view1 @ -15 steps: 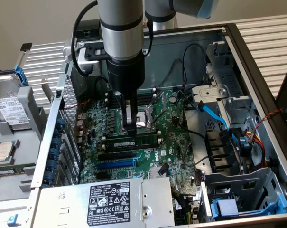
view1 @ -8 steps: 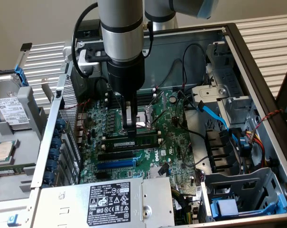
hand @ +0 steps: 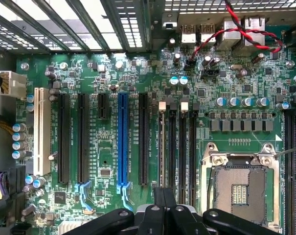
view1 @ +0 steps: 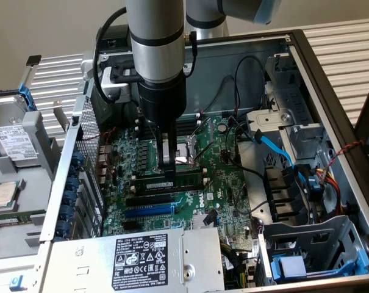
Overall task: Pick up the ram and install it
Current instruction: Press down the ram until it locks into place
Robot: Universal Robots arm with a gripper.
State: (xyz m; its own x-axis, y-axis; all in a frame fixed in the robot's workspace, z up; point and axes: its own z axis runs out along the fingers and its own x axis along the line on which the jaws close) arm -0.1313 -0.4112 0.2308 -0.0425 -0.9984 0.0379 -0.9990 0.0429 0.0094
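The end effector (view1: 166, 163) hangs low over the motherboard (view1: 224, 195), its fingers (hand: 165, 205) pressed together above the black memory slots (hand: 176, 147) beside the CPU socket (hand: 240, 188). The ram (view1: 172, 183) (a thin stick) lies directly beneath them, apparently seated in a slot next to that socket.

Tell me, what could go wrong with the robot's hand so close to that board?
1. The shut gripper is down at the memory slots; pushing down crooked might bend a slot.
2. The open CPU socket sits right beside them; a sideways slip could damage it.
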